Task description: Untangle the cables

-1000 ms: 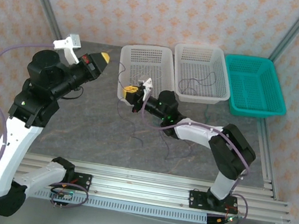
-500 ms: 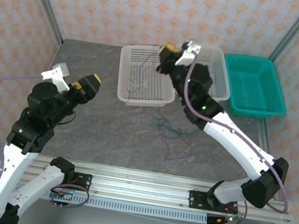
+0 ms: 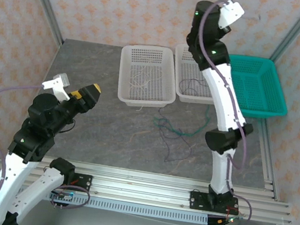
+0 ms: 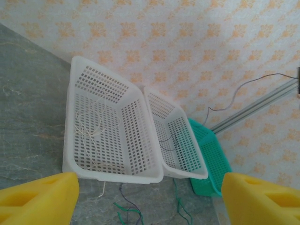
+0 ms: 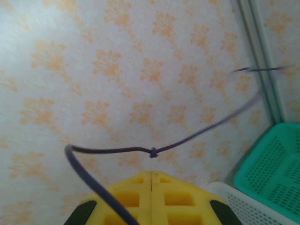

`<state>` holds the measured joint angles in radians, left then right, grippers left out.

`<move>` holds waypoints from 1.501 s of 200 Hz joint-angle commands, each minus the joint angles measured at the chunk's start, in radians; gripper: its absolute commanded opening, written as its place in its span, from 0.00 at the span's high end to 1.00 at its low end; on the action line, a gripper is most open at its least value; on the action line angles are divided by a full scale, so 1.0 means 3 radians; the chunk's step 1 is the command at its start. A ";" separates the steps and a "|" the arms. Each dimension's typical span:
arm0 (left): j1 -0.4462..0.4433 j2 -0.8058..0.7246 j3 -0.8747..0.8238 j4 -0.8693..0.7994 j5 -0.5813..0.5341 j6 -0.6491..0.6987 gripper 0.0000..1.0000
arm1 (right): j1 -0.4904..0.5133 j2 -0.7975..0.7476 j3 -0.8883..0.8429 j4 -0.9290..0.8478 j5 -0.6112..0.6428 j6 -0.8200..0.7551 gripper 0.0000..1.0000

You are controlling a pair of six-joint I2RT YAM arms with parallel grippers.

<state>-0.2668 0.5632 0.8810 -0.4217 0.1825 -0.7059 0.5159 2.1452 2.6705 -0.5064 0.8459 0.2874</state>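
Cables: most lie tangled on tabletop.
Right hand: I hold dark cable high.
Left hand: wide; next, pin tangle.

Pale wallpaper with orange floral motifs rises behind the grey, stone-patterned surface. Slanting metal posts flank the surface, and aluminium rails line its near edge.

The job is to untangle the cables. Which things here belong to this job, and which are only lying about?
Belongs to the job: thin dark purple cable held by the right gripper; tangled green and dark cables on the table; thin white cable; left white plastic basket, middle white plastic basket, teal plastic basket.
Only lying about: nothing.
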 commanded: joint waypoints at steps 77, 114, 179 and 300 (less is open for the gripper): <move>-0.0021 -0.0116 -0.0179 0.0068 0.0039 0.0195 0.19 | -0.0266 0.1270 -0.0015 -0.1088 -0.0498 0.0209 1.00; -0.0021 -0.0134 -0.0160 0.0025 0.0074 0.0186 0.19 | -0.0346 0.1241 -0.0005 -0.1371 -0.1416 0.0349 0.41; -0.0024 -0.0028 -0.0188 -0.0180 0.0496 0.0062 0.20 | -0.0381 0.0562 -0.0052 -0.2308 -0.1818 0.0607 0.01; -0.1756 0.0582 -0.0613 0.0285 -0.0592 -0.0472 0.21 | -0.0129 -0.3071 -0.5215 -0.0963 -0.2978 0.0616 0.06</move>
<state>-0.6704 0.6411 0.6975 -0.4095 0.1719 -0.8280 0.4721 1.3380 1.2957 -0.7944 0.0124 0.3973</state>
